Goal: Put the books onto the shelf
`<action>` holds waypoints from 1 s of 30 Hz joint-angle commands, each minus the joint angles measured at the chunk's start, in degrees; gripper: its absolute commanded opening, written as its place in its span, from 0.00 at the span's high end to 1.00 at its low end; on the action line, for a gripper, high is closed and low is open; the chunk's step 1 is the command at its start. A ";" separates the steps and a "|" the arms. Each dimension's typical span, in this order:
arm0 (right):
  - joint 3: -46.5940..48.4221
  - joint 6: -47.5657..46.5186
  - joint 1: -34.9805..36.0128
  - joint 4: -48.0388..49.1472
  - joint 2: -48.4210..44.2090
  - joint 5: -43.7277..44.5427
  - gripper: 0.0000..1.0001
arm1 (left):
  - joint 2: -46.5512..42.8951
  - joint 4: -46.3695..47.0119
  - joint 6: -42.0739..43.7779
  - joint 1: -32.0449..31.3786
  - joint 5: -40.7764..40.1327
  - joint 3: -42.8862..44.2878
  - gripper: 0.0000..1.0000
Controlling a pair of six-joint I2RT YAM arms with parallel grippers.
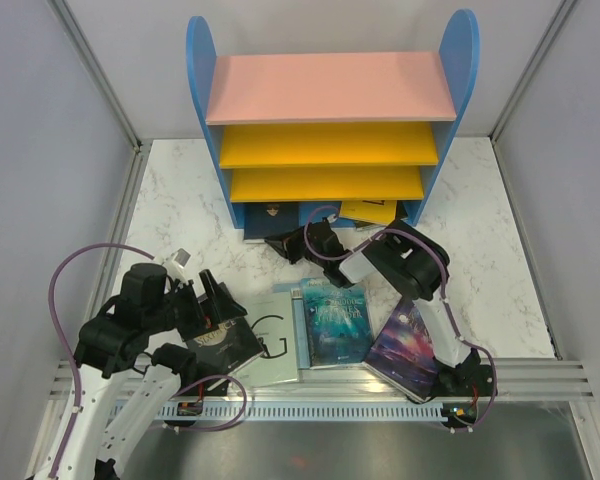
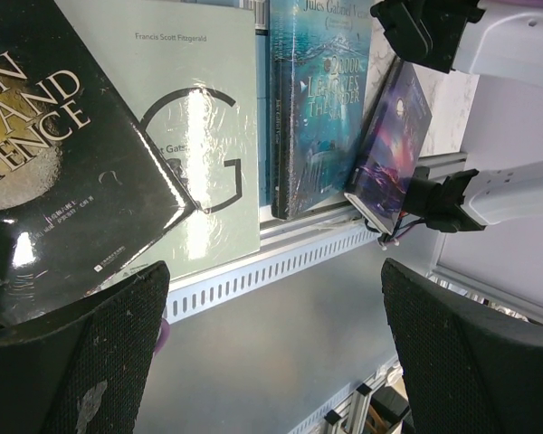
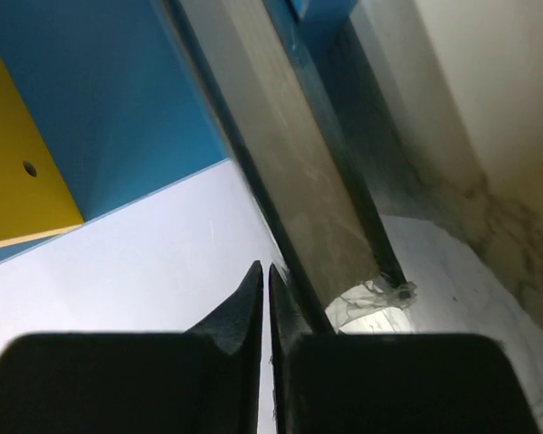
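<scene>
Right hand (image 3: 265, 271) is at the shelf's (image 1: 330, 88) bottom bay. Fingers are pinched almost together, nothing seen between them. A book edge (image 3: 290, 154) runs just right of its tips.

Left hand (image 2: 271, 271) is spread wide, empty. Black book (image 2: 45, 181) lies ahead of its left finger; pale book (image 2: 208, 136), teal book (image 2: 317, 99) and galaxy book (image 2: 389, 145) are farther ahead on the counter (image 1: 480, 200).

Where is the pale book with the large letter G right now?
Top view: the pale book lies flat, left of centre, between the black book and the teal book, by the front rail.
</scene>
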 commanded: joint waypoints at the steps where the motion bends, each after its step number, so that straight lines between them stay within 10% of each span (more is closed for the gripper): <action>1: 2.40 1.78 0.40 -2.78 3.23 1.22 0.94 | -0.22 -1.36 1.45 0.33 -0.15 1.46 0.00; 18: 4.00 2.05 1.19 2.14 4.82 0.87 0.97 | 0.13 -2.24 2.50 0.33 0.29 1.02 0.00; 30: -11.03 -11.91 1.45 -6.28 -16.62 -6.86 0.40 | -0.57 4.96 -0.92 0.24 4.67 -4.96 0.00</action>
